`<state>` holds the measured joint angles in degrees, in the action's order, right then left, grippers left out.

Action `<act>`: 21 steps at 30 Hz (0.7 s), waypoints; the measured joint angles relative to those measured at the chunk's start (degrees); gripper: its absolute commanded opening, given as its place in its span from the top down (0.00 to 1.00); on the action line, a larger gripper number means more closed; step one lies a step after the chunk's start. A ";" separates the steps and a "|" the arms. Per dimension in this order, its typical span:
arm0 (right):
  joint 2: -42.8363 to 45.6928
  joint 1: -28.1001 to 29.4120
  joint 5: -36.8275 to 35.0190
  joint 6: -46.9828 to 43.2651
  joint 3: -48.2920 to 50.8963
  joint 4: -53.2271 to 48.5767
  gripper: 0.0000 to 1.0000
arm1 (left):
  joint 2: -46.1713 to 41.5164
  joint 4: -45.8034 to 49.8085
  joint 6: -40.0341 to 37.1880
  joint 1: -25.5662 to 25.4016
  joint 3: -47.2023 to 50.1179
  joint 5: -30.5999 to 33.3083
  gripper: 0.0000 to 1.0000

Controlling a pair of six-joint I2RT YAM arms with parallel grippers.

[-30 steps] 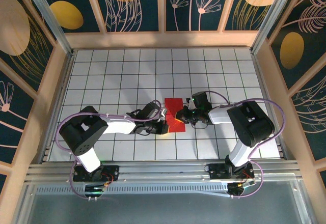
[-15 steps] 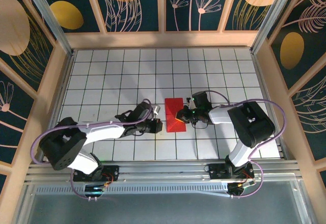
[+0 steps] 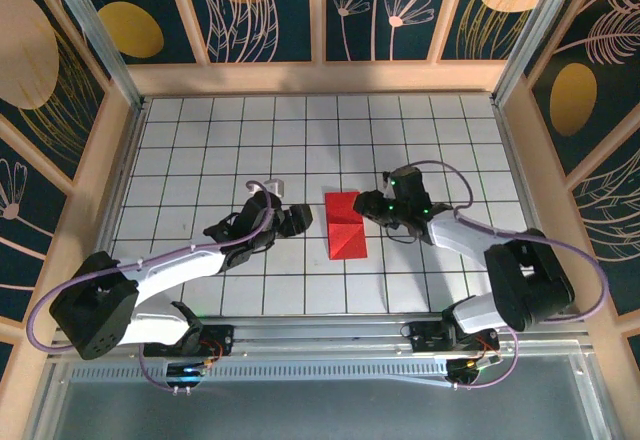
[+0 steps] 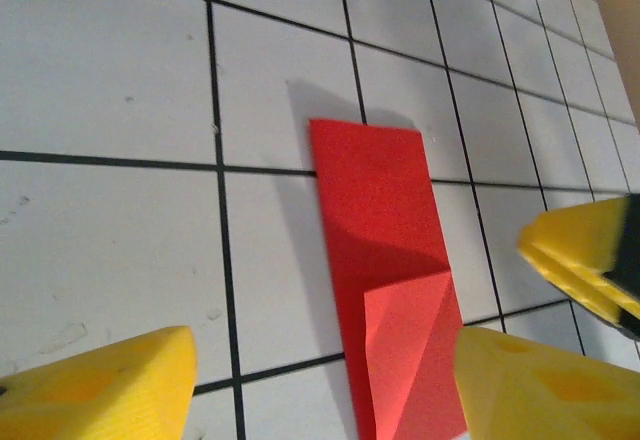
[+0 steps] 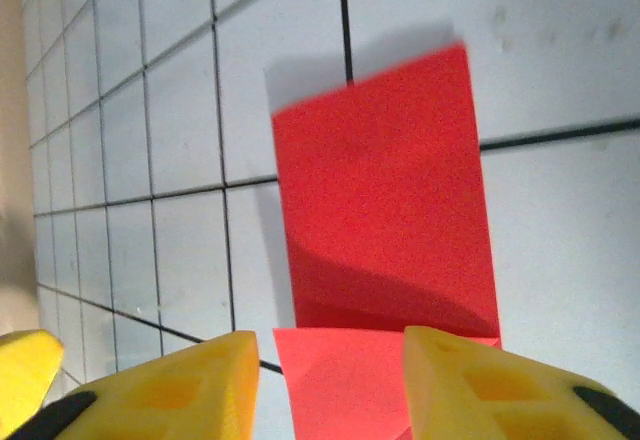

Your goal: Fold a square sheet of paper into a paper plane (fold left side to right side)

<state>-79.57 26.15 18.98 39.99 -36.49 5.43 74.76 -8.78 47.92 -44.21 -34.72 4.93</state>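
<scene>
Top external: paper [image 3: 345,225] sits folded between left gripper [image 3: 296,221] and right gripper [image 3: 368,205], both with jaws apart and empty. Corner-fold stage, I'd guess; the next move needs an edge pinched.

Near end of paper [image 4: 385,220] (off-frame)

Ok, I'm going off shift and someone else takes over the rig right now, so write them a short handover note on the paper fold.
Left gripper: open, empty, left of the paper, not touching it.
Right gripper: open, empty, right of the paper, not touching it.
Square sheet of paper: flat on the table between them, folded into a narrow strip, with a triangular flap turned over at its near end.
Done: the half fold and that first flap.
Left: all remaining folds.
</scene>
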 measured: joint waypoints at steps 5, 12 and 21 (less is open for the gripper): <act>6.69 -3.17 -3.34 -0.55 0.13 -1.90 0.23 | 1.68 -1.70 -0.07 0.07 -0.35 -0.17 0.29; 13.73 -5.97 -3.91 1.95 4.90 -0.79 0.19 | 9.18 -4.74 0.20 0.07 -4.02 -5.92 0.30; 14.27 -6.75 -3.17 2.54 7.69 -1.01 0.19 | 20.65 -8.04 0.59 0.07 -8.68 -13.94 0.43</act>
<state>-65.30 19.40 15.81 42.52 -28.80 4.43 95.42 -16.82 48.51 -44.14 -43.40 -9.02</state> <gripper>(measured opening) 0.806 0.602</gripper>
